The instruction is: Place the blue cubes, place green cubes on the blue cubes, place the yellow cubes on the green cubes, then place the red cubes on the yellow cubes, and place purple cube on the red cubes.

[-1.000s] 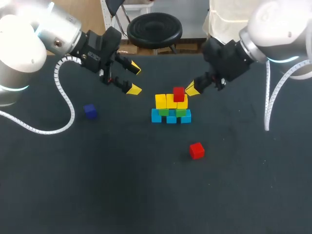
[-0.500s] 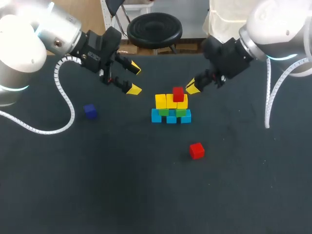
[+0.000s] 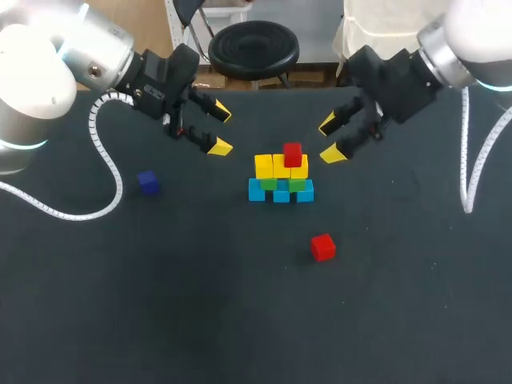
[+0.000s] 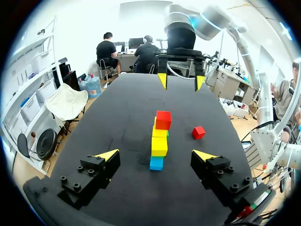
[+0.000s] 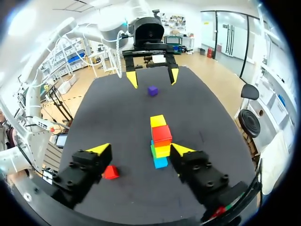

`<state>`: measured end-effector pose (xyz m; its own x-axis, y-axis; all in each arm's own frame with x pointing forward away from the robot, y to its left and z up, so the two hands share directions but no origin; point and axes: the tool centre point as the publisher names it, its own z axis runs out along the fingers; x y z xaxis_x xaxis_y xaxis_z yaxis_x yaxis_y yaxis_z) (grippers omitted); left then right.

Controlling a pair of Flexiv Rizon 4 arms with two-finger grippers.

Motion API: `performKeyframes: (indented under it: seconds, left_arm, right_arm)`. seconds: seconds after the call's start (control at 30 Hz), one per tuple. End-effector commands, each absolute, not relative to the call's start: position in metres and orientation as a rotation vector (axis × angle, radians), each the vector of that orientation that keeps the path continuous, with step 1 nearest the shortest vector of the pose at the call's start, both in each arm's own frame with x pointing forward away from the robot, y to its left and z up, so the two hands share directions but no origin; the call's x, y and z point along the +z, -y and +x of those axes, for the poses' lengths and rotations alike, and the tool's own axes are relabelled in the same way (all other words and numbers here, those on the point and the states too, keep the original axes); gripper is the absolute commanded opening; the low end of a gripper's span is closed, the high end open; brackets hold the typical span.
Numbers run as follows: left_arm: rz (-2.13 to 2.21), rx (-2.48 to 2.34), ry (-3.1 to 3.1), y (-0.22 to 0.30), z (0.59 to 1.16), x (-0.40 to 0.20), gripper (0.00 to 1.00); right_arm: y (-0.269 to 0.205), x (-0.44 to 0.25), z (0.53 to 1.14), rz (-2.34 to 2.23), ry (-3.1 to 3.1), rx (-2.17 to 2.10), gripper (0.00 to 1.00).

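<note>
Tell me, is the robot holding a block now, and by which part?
No, nothing is held. The left gripper and the right gripper are both open and empty, apart from the stack, whose top red cube sits free.

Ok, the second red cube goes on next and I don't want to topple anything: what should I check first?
1. Right tool open, empty: ok.
2. Left tool open, empty, off the stack: ok.
3. Loose red cube alone on the black table: ok.
4. Stacked red cube resting on the yellow cubes: ok.
5. Bare yellow top beside it: ok.
6. Small purple cube away from the stack: ok.
</note>
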<state>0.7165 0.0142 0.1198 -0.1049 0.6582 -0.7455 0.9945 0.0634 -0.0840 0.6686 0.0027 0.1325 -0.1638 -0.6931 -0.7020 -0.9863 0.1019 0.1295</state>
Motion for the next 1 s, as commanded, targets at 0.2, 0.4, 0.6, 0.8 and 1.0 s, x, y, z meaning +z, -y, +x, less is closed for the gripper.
performKeyframes:
  seconds: [0.2, 0.4, 0.6, 0.8, 1.0]
  left_arm:
    - [1.645, -0.832, -1.817, -0.014, 0.717, 0.119, 1.00]
    - [1.645, -0.832, -1.817, -0.014, 0.717, 0.119, 1.00]
    - [1.645, -0.832, -1.817, -0.014, 0.717, 0.119, 1.00]
    - [1.645, -0.832, -1.817, -0.014, 0.717, 0.119, 1.00]
    - [1.645, -0.832, -1.817, -0.014, 0.717, 0.119, 1.00]
  right_arm:
    - [-0.002, 0.141, 0.651, -1.664, -1.868, 0.823, 1.00]
    - [0.001, 0.142, 0.614, -1.719, -1.875, 0.865, 1.00]
    - [0.003, 0.137, 0.578, -1.716, -1.911, 0.934, 1.00]
    - [0.004, 0.137, 0.577, -1.705, -1.927, 0.939, 1.00]
    - [0.004, 0.137, 0.577, -1.705, -1.927, 0.939, 1.00]
